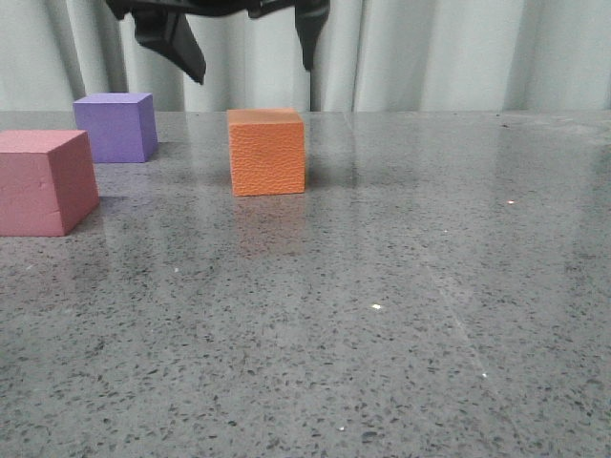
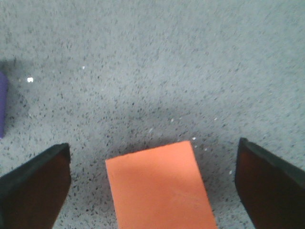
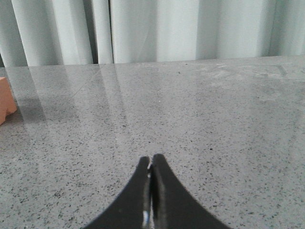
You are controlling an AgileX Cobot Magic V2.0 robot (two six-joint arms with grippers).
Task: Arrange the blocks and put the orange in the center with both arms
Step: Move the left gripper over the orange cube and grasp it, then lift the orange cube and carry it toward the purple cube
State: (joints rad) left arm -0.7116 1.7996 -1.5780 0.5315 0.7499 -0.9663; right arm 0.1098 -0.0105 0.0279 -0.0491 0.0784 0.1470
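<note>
The orange cube [image 1: 266, 151] stands on the grey speckled table, its pebbled face toward the front camera. My left gripper [image 1: 253, 59] hangs open above it, fingers spread wider than the cube and clear of it. From the left wrist the orange cube's top [image 2: 159, 186] lies between the two black fingers [image 2: 35, 188], untouched. The purple cube [image 1: 116, 126] sits at the back left and the pink-red cube [image 1: 43, 181] at the near left edge. My right gripper [image 3: 151, 160] is shut on nothing, low over bare table; an edge of the orange cube [image 3: 5, 101] shows far off.
Pale curtains [image 1: 458, 52] close off the back of the table [image 1: 401, 315]. A sliver of the purple cube [image 2: 2, 105] shows at the edge of the left wrist view.
</note>
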